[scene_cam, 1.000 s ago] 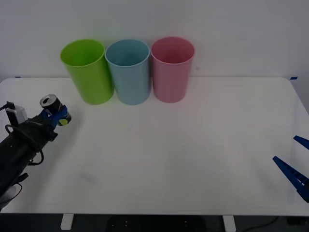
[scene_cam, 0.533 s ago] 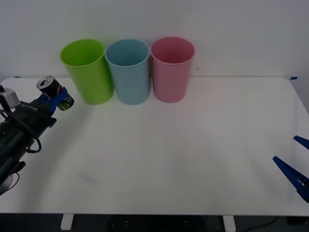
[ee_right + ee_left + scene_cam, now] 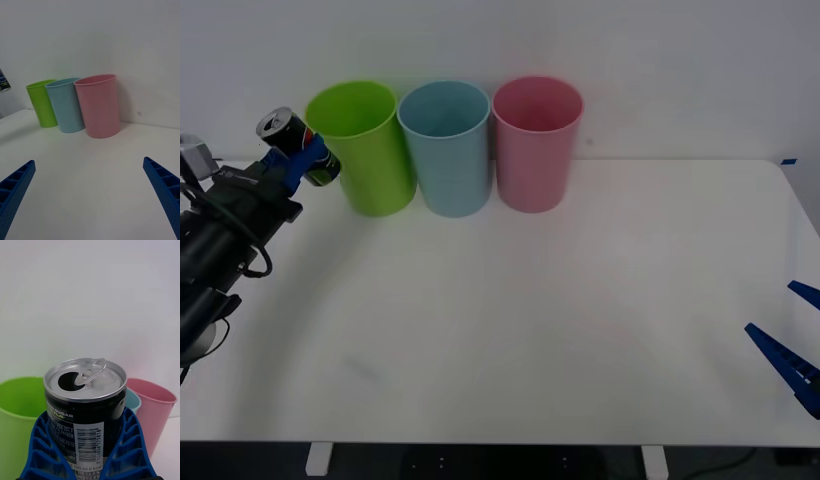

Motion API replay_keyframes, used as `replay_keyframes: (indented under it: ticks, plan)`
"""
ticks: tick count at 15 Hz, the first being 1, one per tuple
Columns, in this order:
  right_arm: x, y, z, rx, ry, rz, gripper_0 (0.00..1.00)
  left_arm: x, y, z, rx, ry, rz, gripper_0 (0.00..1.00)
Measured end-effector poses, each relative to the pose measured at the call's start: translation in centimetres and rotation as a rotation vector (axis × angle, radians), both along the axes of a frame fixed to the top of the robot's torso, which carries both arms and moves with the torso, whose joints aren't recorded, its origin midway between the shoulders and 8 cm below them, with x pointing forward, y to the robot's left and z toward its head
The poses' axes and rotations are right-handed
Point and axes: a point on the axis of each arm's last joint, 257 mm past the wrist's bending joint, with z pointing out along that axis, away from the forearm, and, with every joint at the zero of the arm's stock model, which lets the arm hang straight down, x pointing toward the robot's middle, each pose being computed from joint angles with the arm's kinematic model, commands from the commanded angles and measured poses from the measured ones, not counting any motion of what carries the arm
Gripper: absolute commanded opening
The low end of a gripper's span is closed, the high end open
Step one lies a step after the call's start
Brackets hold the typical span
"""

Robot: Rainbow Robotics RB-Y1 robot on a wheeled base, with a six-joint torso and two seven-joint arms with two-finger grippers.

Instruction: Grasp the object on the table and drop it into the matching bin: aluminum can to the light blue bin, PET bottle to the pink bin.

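At the far left of the wide white table (image 3: 580, 330), I have the left end effector (image 3: 298, 158) raised off the surface and clamped on the small black aluminium can with the silver top (image 3: 292, 143). The can sits tilted in the grip, held just beside the rim of the lime green plastic bin (image 3: 365, 150), not yet over the tall light blue plastic bin (image 3: 447, 150). The tall pink plastic bin (image 3: 535, 145) stands next along, and all three cylinders stand close together in a row, seemingly touching.

Risks, as I judge them: the green bin lies between the can and its target, so a release made too soon would put the can in the wrong container. A low carry could clip the green rim and shove the row. The can's smooth painted wall against ribbed blue fingers (image 3: 129, 442) could slip if the tilt grows. In the left wrist view the pull-tab opening is punched through, so any residue could spill.

Materials: the can is thin, rigid metal with a glossy printed label; the bins are matte, slightly tapered plastic with round rolled rims; the table is plain and smooth.

The right end effector (image 3: 792, 350) rests spread wide at the table's right edge, idle.
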Motion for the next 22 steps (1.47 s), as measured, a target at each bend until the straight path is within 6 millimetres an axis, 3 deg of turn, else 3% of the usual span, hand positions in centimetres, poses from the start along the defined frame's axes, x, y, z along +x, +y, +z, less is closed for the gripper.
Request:
replay_keyframes:
  ticks: [10, 17, 22]
  plan:
    - [0.0, 0.0, 0.0, 0.000, 0.000, 0.000, 1.00, 5.8, -5.7, 6.4, -0.088, -0.006, -0.018, 0.00]
    - [0.0, 0.0, 0.0, 0.000, 0.000, 0.000, 1.00, 11.4, -10.5, 7.4, -0.034, 0.013, 0.026, 0.00]
    - [0.0, 0.0, 0.0, 0.000, 0.000, 0.000, 1.00, 15.2, -12.8, 7.4, 0.032, 0.045, 0.082, 0.00]
